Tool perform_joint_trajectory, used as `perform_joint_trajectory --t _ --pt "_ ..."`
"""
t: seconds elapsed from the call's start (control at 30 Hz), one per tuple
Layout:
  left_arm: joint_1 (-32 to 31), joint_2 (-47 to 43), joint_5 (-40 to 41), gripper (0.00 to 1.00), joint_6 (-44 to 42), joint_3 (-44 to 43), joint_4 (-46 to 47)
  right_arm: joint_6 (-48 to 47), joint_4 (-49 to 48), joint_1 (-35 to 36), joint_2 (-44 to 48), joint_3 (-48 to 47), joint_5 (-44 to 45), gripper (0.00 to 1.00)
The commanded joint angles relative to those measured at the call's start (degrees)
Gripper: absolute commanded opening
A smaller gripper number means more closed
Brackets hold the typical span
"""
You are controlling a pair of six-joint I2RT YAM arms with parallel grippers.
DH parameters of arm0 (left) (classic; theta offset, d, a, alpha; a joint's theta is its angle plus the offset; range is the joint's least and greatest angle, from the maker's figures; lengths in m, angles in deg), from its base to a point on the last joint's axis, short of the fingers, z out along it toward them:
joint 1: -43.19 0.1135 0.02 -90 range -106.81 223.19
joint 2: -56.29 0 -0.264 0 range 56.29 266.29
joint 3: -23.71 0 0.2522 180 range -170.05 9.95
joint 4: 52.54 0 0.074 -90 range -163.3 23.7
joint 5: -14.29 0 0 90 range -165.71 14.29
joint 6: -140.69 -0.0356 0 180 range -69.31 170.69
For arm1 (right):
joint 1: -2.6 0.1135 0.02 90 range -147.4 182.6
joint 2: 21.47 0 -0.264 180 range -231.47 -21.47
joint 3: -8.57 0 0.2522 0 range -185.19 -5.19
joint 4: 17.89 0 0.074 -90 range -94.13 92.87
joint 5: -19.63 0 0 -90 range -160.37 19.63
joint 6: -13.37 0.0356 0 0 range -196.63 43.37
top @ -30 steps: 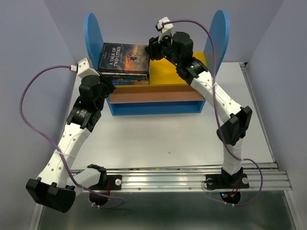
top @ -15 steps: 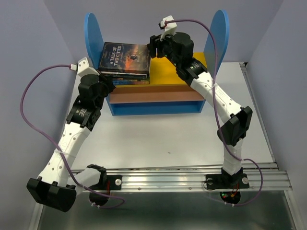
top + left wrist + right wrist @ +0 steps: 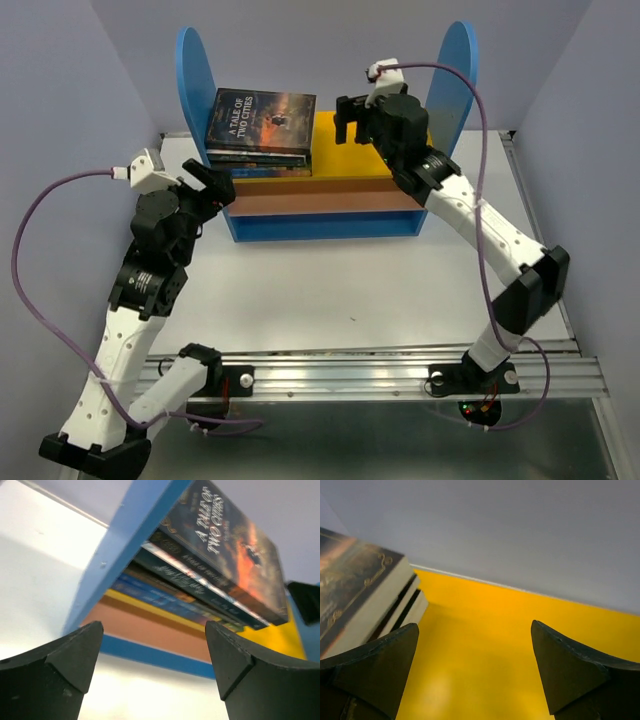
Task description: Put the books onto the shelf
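From above, the books [image 3: 260, 128] lie stacked flat on the yellow top board [image 3: 375, 152] of the shelf [image 3: 320, 226], snug against the left blue panel [image 3: 192, 70], likely to keep the pile square. The left gripper [image 3: 214, 184] hangs off the front-left corner and the right gripper [image 3: 347, 115] beside the stack, both spread and empty. The left wrist view frames the spines between parted fingers [image 3: 65, 665]. The right wrist view shows bare board between its own, so the books seem placed.

One shelf [image 3: 320, 222]. One stack of books [image 3: 262, 122] lying flat on it; at least four spines show, exact number unclear. Two robot arms [image 3: 140, 290], each ending in one tool: left tool [image 3: 213, 183], right tool [image 3: 350, 118]. One desk [image 3: 350, 290].
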Motion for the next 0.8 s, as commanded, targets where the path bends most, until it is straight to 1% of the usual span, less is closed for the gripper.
perform_joint_trajectory --t 0.0,0.03,0.07,0.1,0.13,0.17,0.2,0.23,0.27,0.3,0.33,0.37,0.47,0.53,0.67,0.77 --pt "0.36 -4.81 8.34 0.99 1.59 -1.12 -8.95 9.28 -0.22 -0.35 15.3 12.15 5.57 1.0" --pt "0.36 -5.6 9.22 0.99 1.85 -0.85 -10.11 11.05 0.22 -0.35 18.02 18.8 5.83 1.0" --pt "0.36 -6.48 10.36 0.99 2.73 -0.76 -11.25 12.9 1.18 -0.35 20.75 22.08 5.57 1.0" --pt "0.36 -7.88 11.94 0.99 3.17 -0.5 -13.43 16.57 1.97 -0.35 26.08 25.33 4.88 1.0" --pt "0.36 -8.59 12.65 0.99 3.61 -0.41 -14.41 18.35 2.59 -0.35 28.66 31.55 4.26 1.0" --pt "0.36 -9.38 12.83 0.99 3.79 -0.24 -15.21 19.93 4.25 -0.35 31.21 34.74 3.12 1.0" --pt "0.36 -10.78 13.01 0.99 3.88 0.2 -16.43 22.99 5.39 -0.35 35.76 37.64 2.15 1.0" --pt "0.36 -11.4 12.84 0.99 3.88 0.38 -17.05 23.98 6.62 -0.35 37.72 40.28 2.14 1.0" --pt "0.36 -12.8 12.49 0.99 4.05 0.9 -17.58 24.34 10.2 -0.35 39.48 44.57 0.84 1.0" --pt "0.36 -13.6 12.13 0.99 4.14 1.26 -18.2 26.25 12.5 -0.35 40.98 46.18 0.74 1.0" --pt "0.36 -14.22 11.96 0.99 4.14 1.69 -18.46 27.75 14.53 -0.35 43.51 47.59 2.48 1.0" --pt "0.36 -15.79 11.61 0.99 4.23 2.74 -18.55 28.81 18.38 -0.35 44.76 50.04 2.93 1.0" --pt "0.44 -18.08 11.25 0.99 5.19 5.03 -18.91 30.93 24.1 -0.35 49.07 52.78 6.27 1.0" --pt "0.36 -18.62 11.16 0.99 5.63 5.91 -18.73 31.81 25.88 -0.35 51.26 54.98 8.2 1.0" --pt "0.36 -17.31 9.5 0.99 5.9 6.62 -18.56 32.95 25.8 -0.35 56.27 57.18 9.78 1.0" --pt "0.36 -16.51 8.7 0.99 5.9 6.71 -18.29 32.69 25.8 -0.35 56.81 57.1 11.55 1.0"
